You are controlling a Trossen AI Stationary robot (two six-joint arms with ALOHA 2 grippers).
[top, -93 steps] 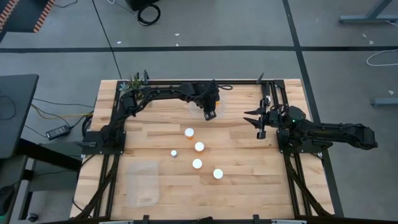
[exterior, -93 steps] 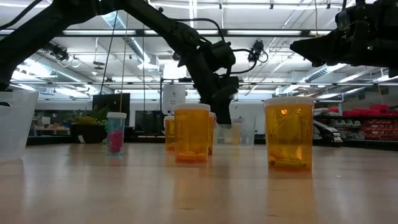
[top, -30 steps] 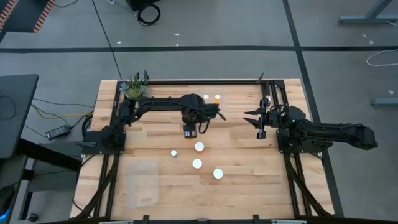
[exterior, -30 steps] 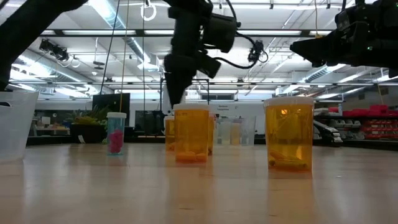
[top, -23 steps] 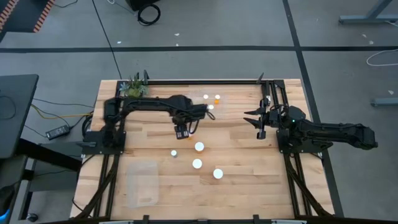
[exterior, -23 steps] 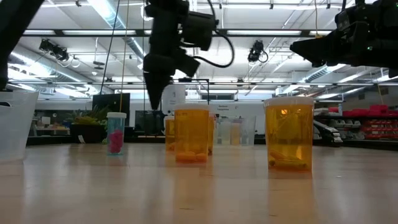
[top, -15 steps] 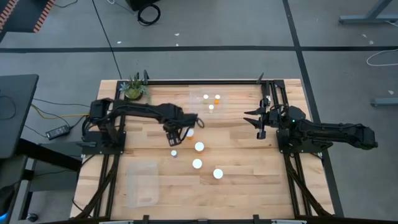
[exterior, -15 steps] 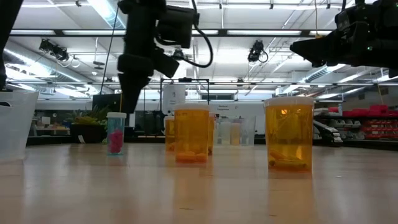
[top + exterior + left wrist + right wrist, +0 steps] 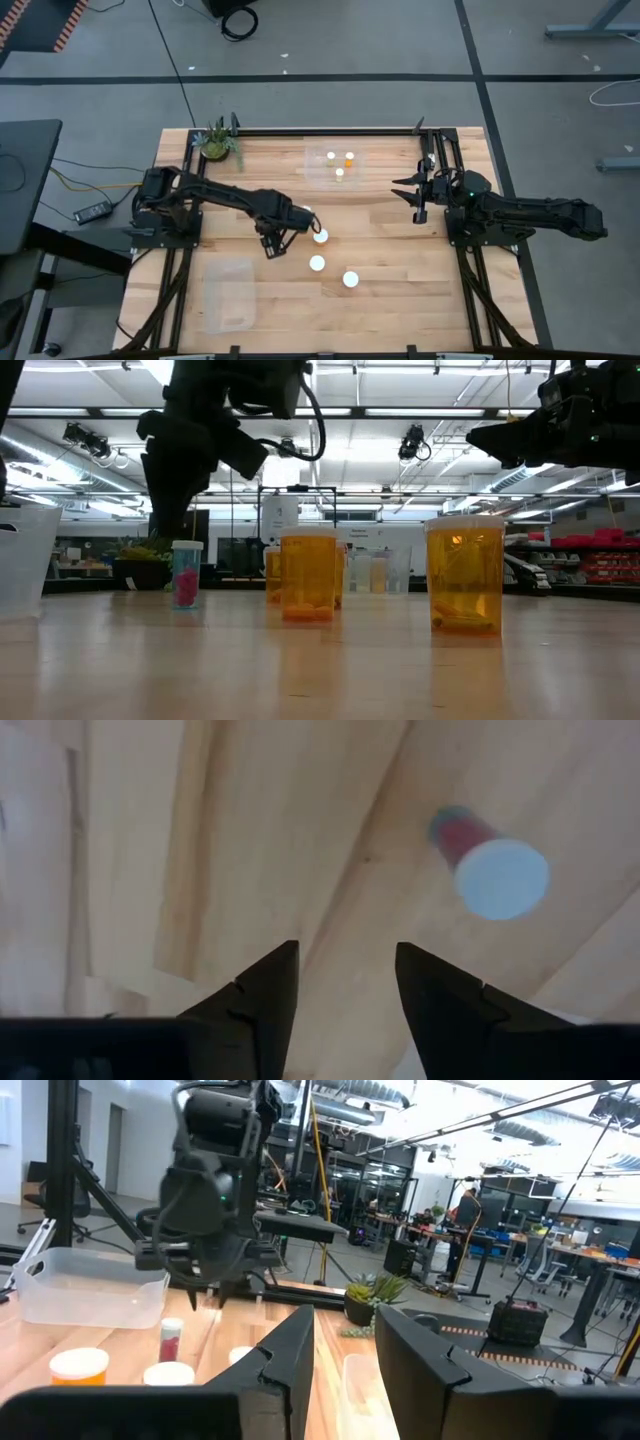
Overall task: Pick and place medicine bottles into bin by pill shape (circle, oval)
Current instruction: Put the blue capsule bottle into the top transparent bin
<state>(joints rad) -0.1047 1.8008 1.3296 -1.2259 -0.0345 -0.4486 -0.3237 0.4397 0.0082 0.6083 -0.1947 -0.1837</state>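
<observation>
Left gripper [image 9: 340,982] open above pink-pill bottle [image 9: 487,863].

Translucent orange plastic bottles [image 9: 464,573] stand on a smooth, light wooden table [image 9: 320,670].

We see a wooden table [image 9: 400,270] carrying white-capped medicine bottles [image 9: 317,263], two clear bins [image 9: 228,293], and a potted plant [image 9: 214,143].
</observation>
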